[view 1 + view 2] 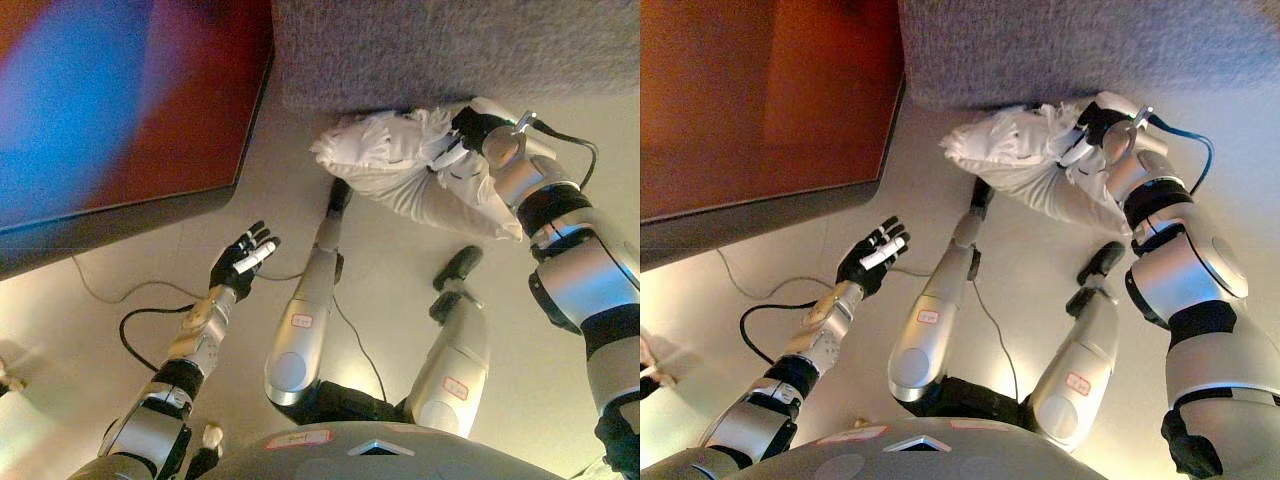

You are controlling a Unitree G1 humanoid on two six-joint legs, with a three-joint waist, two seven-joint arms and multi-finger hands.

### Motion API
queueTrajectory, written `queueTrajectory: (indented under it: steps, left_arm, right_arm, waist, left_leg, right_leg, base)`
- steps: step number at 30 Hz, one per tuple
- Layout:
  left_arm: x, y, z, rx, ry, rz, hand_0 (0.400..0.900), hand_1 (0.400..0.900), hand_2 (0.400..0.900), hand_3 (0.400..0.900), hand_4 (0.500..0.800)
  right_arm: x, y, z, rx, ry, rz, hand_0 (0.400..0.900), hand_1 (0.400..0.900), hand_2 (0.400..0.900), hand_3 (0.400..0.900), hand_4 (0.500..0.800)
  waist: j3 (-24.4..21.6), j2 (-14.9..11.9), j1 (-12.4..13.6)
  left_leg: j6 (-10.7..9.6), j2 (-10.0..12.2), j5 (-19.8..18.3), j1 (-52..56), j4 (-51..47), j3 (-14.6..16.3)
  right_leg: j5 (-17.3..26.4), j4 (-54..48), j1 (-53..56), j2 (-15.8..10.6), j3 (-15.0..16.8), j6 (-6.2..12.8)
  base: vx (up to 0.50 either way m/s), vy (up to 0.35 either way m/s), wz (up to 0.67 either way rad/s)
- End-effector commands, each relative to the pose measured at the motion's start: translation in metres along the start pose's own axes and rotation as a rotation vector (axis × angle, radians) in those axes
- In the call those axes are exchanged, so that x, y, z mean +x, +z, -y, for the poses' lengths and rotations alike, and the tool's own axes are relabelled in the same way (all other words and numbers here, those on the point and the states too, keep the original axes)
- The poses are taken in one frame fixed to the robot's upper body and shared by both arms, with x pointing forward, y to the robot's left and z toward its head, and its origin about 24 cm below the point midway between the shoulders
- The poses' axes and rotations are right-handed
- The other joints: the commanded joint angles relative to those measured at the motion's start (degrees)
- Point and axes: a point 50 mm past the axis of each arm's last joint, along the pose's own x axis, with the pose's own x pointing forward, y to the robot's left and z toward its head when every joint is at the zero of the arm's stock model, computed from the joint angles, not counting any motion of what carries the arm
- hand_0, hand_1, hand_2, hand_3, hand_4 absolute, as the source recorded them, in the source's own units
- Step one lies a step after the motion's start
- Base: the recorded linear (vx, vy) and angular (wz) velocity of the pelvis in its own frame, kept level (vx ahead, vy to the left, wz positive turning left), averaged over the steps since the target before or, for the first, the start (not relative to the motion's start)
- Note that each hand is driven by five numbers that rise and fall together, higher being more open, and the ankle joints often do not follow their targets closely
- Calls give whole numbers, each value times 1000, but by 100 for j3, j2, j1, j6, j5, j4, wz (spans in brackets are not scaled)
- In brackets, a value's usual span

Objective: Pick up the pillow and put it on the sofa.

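Observation:
A white crumpled pillow (395, 160) lies on the pale floor right against the base of the grey sofa (450, 45), which fills the top of both views. My right hand (467, 132) is on the pillow's right part, its dark fingers curled into the white cloth and bunching it. My left hand (243, 260) hovers over bare floor to the lower left of the pillow, well apart from it, fingers spread and straight with nothing in them.
A dark red-brown table or cabinet (150, 110) with a dark edge stands at the upper left, close beside the sofa's left end. A thin pale cord (110, 295) runs along the floor below it.

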Motion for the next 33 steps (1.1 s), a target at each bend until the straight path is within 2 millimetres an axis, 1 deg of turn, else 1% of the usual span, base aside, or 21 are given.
queueTrajectory:
  steps: [1,2,4,8,10,14,16,17,20,22,24,25,26,28,29,30,32,33]
  left_arm:
    - [-21,-16,-40,91,104,-110,900,900,900,900,800]
    - [-23,-18,-44,94,117,-123,900,900,900,900,800]
    - [-31,-28,-55,104,153,-184,900,900,900,900,800]
    - [-47,-45,-71,120,187,-286,900,900,900,900,800]
    - [-58,-56,-80,135,218,-342,900,900,900,900,800]
    - [-75,-69,-93,164,258,-420,900,900,900,900,800]
    - [-90,-82,-100,184,283,-486,900,900,900,900,800]
    - [-93,-84,-101,187,288,-498,900,900,900,900,800]
    - [-110,-96,-109,205,320,-566,900,900,900,900,800]
    - [-118,-101,-113,217,336,-604,900,900,900,900,800]
    - [-126,-107,-116,231,346,-641,900,900,900,900,800]
    - [-131,-111,-118,241,352,-667,900,900,900,900,800]
    - [-133,-112,-118,243,354,-675,900,900,900,900,800]
    - [-140,-116,-121,248,364,-704,900,900,900,900,800]
    - [-142,-118,-122,249,369,-718,900,900,900,900,800]
    - [-143,-119,-122,248,371,-722,900,900,900,900,800]
    - [-147,-122,-122,251,373,-741,900,900,900,900,800]
    - [-148,-123,-122,252,374,-747,900,900,900,900,800]
  right_arm:
    - [-21,30,58,24,-89,232,400,400,400,400,500]
    - [-22,29,57,27,-78,241,400,400,400,400,500]
    - [-24,30,52,30,-39,281,400,400,400,400,500]
    - [-31,30,47,57,21,340,400,400,400,400,500]
    - [-35,30,43,76,60,383,400,400,400,400,500]
    - [-45,26,36,118,142,446,400,400,400,400,500]
    - [-53,28,30,146,222,511,400,400,400,400,500]
    - [-54,29,30,154,239,528,400,400,400,400,500]
    - [-65,35,29,196,298,610,400,400,400,400,500]
    - [-72,37,35,240,315,659,400,400,400,400,500]
    - [-75,38,45,291,307,702,400,400,400,400,500]
    - [-77,39,54,328,293,718,400,400,400,400,500]
    - [-77,41,58,346,281,731,400,400,400,400,500]
    - [-80,45,77,430,237,757,400,400,400,400,500]
    - [-80,45,90,483,206,757,400,400,400,400,500]
    - [-79,45,96,507,189,755,400,400,400,400,500]
    - [-75,38,114,623,156,730,400,400,400,400,500]
    - [-74,35,119,666,152,720,400,400,400,400,500]
  waist:
    - [38,-333,37]
    - [38,-363,24]
    - [-145,-479,-22]
    - [-484,-647,-81]
    - [-685,-752,-106]
    - [-1021,-928,-137]
    - [-1267,-1046,-146]
    - [-1333,-1075,-151]
    - [-1635,-1218,-165]
    - [-1820,-1297,-153]
    - [-1996,-1375,-120]
    - [-2102,-1413,-89]
    - [-2126,-1423,-77]
    - [-2238,-1458,-36]
    - [-2299,-1469,-5]
    - [-2315,-1468,6]
    - [-2418,-1496,99]
    - [-2446,-1504,130]
  left_leg:
    - [-2,286,-353,719,-81,452]
    - [-8,304,-363,857,-108,475]
    - [-23,381,-413,1198,-201,545]
    - [-41,501,-482,1605,-321,642]
    - [-59,564,-539,1899,-399,682]
    - [-75,624,-559,2297,-553,720]
    - [-83,665,-574,2602,-684,753]
    - [-76,661,-565,2619,-702,751]
    - [-54,665,-583,2879,-831,769]
    - [-52,672,-605,3032,-885,775]
    - [-50,670,-642,3177,-923,767]
    - [-49,674,-666,3282,-947,761]
    - [-51,672,-676,3323,-952,751]
    - [-54,669,-716,3448,-979,737]
    - [-57,665,-738,3524,-1002,726]
    - [-60,666,-746,3560,-1013,724]
    - [-66,654,-772,3626,-1034,693]
    - [-67,643,-783,3648,-1045,674]
  right_leg:
    - [604,-862,880,-185,-241,131]
    - [606,-910,1027,-166,-258,132]
    - [594,-1055,1382,-103,-318,124]
    - [567,-1234,1833,1,-389,92]
    - [516,-1333,2165,52,-453,67]
    - [514,-1579,2677,146,-548,52]
    - [495,-1720,3008,223,-599,63]
    - [516,-1760,3043,232,-607,67]
    - [527,-1858,3285,290,-642,77]
    - [520,-1900,3445,322,-677,86]
    - [526,-1943,3591,338,-722,92]
    - [527,-1959,3684,344,-759,100]
    - [533,-1969,3728,345,-773,101]
    - [537,-2001,3855,352,-814,113]
    - [544,-2027,3931,359,-846,124]
    - [549,-2043,3974,362,-865,129]
    - [570,-2102,4093,363,-918,130]
    - [584,-2132,4135,366,-936,133]
  base:
    - [69,-55,-4]
    - [99,-64,-2]
    - [137,-54,-1]
    - [157,-51,2]
    - [192,-56,5]
    - [187,-58,8]
    - [244,-42,8]
    - [213,-27,6]
    - [207,-15,9]
    - [218,-3,13]
    - [242,3,18]
    - [225,10,19]
    - [208,19,18]
    - [166,29,15]
    - [148,32,14]
    - [156,38,17]
    - [134,30,20]
    - [120,32,21]
